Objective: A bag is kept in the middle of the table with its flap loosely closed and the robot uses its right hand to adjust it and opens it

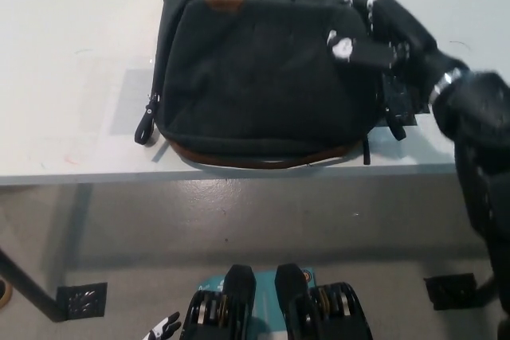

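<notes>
Only right hand touching bag, table

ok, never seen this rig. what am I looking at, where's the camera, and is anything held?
This is one view, from a camera on a humanoid robot's head, looking steeply down. A white table carries a dark bag with a brown base edge, its flap starting to be pulled open from the top. The black arm coming in from the right is the robot's own, and its right hand sits at the flap's upper right corner. The picture is blurred there, but the hand grips the flap. The white left hand just peeks in at the bottom edge, resting below the table.
</notes>
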Tool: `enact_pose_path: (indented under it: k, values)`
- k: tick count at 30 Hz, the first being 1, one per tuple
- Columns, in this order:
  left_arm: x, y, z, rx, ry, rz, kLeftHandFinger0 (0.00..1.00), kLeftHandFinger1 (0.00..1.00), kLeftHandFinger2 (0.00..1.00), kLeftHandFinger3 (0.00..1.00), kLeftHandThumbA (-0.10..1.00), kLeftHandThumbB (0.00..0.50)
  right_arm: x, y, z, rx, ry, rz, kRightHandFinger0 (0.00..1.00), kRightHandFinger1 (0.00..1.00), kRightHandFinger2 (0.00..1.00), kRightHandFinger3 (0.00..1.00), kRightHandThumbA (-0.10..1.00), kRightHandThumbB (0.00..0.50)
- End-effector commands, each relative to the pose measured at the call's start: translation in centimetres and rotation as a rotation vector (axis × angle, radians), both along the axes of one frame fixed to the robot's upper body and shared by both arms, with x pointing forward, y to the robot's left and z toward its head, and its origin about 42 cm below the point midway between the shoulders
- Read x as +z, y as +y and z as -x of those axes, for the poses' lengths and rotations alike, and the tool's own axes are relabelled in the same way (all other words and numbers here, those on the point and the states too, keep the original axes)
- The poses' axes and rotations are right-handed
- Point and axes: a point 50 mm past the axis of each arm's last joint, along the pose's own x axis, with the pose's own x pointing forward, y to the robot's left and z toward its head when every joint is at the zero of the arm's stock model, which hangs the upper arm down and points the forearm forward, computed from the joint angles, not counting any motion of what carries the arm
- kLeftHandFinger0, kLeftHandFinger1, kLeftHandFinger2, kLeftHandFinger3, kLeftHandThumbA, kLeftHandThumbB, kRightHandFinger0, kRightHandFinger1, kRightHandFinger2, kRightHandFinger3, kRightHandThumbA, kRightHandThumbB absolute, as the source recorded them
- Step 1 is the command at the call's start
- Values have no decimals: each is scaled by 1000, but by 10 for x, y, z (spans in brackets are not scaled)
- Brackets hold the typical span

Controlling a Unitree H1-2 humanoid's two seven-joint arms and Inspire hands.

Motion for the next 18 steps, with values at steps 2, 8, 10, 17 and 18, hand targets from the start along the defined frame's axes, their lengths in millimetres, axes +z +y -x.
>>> enact_pose_path:
  k: [2, 8, 10, 17, 18]
  values:
    - [13, 8, -5, -56, -33, -38, 1000, 1000, 1000, 1000, 949, 155, 67, 20, 138, -81, -660, 15, 0, 76, 243, 224, -99, 49]
    - [14, 8, -11, -66, -57, -54, 1000, 1000, 1000, 1000, 965, 152, 57, 21, 187, -47, -776, 92, 0, 61, 369, 358, -75, 71]
    - [14, 8, -11, -65, -50, -50, 1000, 1000, 1000, 1000, 968, 161, 49, 20, 200, -42, -755, 110, 7, 154, 481, 479, 90, 145]
    - [12, 7, -14, -76, -44, -55, 1000, 1000, 1000, 1000, 983, 172, 13, 0, 231, 273, -499, 520, 1000, 1000, 1000, 1000, 911, 394]
    - [17, 9, -20, -77, -54, -68, 1000, 1000, 1000, 1000, 985, 166, 8, 2, 231, 286, -467, 598, 1000, 1000, 1000, 1000, 901, 416]
